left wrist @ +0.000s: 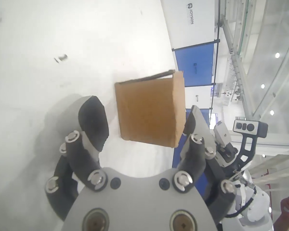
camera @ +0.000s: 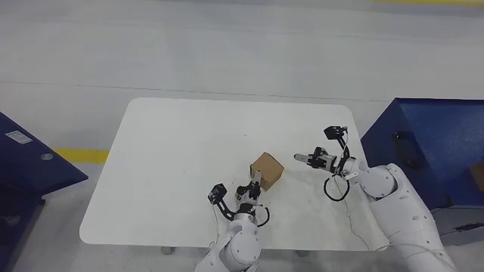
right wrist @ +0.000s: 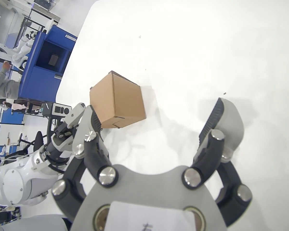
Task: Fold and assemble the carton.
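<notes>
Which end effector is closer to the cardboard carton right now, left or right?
Left. The left end effector is open, right at the near edge of the carton; contact is unclear. The right end effector, also open, hangs off to one side, clearly apart.

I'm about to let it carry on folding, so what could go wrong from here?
The left gripper and right gripper are both open, so nothing holds the carton; a push could slide it across the table. One flap edge looks slightly lifted and might spring open. Both arms sit close to the carton from different sides and could bump each other.
</notes>
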{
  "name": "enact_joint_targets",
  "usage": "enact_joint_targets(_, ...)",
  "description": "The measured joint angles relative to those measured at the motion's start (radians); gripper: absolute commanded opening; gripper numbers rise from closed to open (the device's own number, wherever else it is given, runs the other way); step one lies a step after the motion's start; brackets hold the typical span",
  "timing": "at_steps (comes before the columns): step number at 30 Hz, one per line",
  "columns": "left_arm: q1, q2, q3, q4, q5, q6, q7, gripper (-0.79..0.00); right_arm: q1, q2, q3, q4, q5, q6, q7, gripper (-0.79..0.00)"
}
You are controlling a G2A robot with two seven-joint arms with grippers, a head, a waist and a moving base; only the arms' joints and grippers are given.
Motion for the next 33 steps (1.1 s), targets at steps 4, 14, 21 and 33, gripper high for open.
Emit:
enact_joint_targets(4,0.119,0.034,-0.052,-0.171,0.156,0.063,0.077,0.0,0.005,0.0,0.003,0.004,0.005,0.006,-0.01,0.0)
enact_joint_targets(14,0.163,0.023,0.066,-0.355,0.601,0.424,0.222,-0.785,0.004,0.0,0.003,0.004,0.004,0.006,-0.01,0.0)
enact_joint_targets(21,0.116,-0.01,0.122,-0.29,0.68,0.537,0.253,-0.785,0.004,0.0,0.002,0.004,0.004,0.006,-0.01,0.0)
enact_joint_targets(33,0.114,-0.009,0.126,-0.299,0.688,0.518,0.237,-0.785,0.004,0.0,0.003,0.004,0.004,0.006,-0.01,0.0)
